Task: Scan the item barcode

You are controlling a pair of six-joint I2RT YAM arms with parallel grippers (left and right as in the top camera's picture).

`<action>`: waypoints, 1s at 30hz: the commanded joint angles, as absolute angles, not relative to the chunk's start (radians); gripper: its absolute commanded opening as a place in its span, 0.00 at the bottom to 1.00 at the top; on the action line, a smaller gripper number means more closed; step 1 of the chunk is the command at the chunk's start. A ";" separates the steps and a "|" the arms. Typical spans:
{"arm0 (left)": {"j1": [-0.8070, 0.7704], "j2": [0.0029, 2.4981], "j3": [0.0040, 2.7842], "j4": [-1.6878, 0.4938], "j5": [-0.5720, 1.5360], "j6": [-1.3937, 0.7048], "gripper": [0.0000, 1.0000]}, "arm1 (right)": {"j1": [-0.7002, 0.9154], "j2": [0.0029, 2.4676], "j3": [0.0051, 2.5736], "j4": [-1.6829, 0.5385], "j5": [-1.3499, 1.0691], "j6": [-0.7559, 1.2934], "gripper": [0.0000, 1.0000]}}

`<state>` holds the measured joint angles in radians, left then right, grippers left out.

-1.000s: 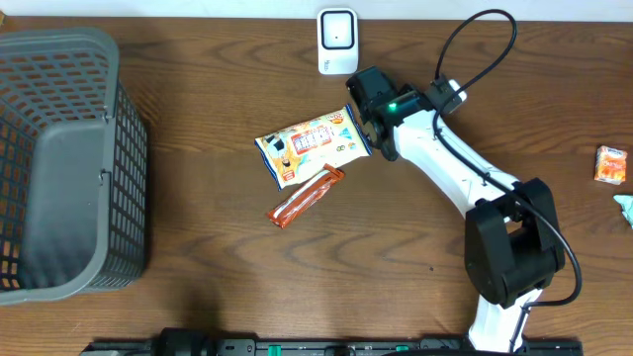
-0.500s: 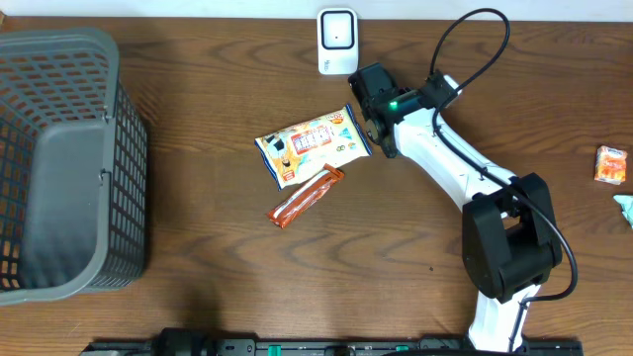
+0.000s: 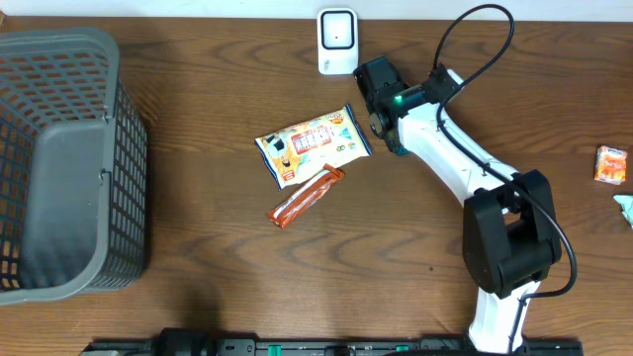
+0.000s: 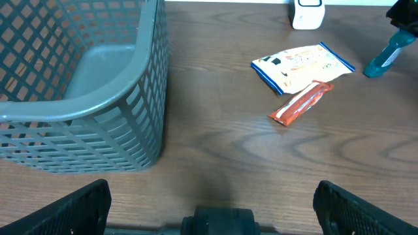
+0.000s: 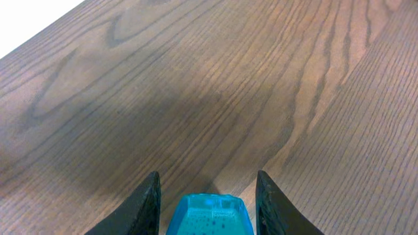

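A white-and-blue snack pack (image 3: 313,144) (image 4: 302,65) lies flat mid-table, with an orange bar wrapper (image 3: 307,198) (image 4: 302,104) just in front of it. The white scanner (image 3: 337,40) (image 4: 307,13) stands at the back edge. My right gripper (image 3: 370,79) (image 5: 208,176) hovers right of the scanner and behind the pack, touching neither. Its black fingers (image 5: 151,196) are partly drawn in but apart, over bare wood, with only a teal piece (image 5: 209,215) (image 4: 385,55) low between them. My left gripper (image 4: 212,209) is wide open and empty near the front edge.
A grey mesh basket (image 3: 129,168) (image 4: 153,78) fills the left side. At the far right lie a small orange box (image 3: 611,164) and a teal wrapper (image 3: 626,208). The right arm (image 3: 465,168) crosses the right half of the table.
My right gripper has stayed near the pack's right edge, and its fingers have narrowed. The pack, bar and left arm have not moved.
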<state>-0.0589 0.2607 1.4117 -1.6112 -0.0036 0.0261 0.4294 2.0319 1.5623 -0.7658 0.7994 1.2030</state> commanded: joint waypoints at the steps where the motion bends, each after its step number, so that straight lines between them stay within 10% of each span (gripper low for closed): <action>1: -0.054 0.265 1.409 -1.687 -0.012 0.025 0.99 | 0.424 2.087 1.565 -0.777 0.669 1.118 0.01; 30: -0.054 0.265 1.409 -1.687 -0.012 0.025 0.99 | 0.217 1.991 1.766 -0.816 -0.593 0.467 0.01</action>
<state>-0.0589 0.2607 1.4117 -1.6112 -0.0036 0.0257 0.2523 2.0315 1.7176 -0.8639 -0.3328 0.5209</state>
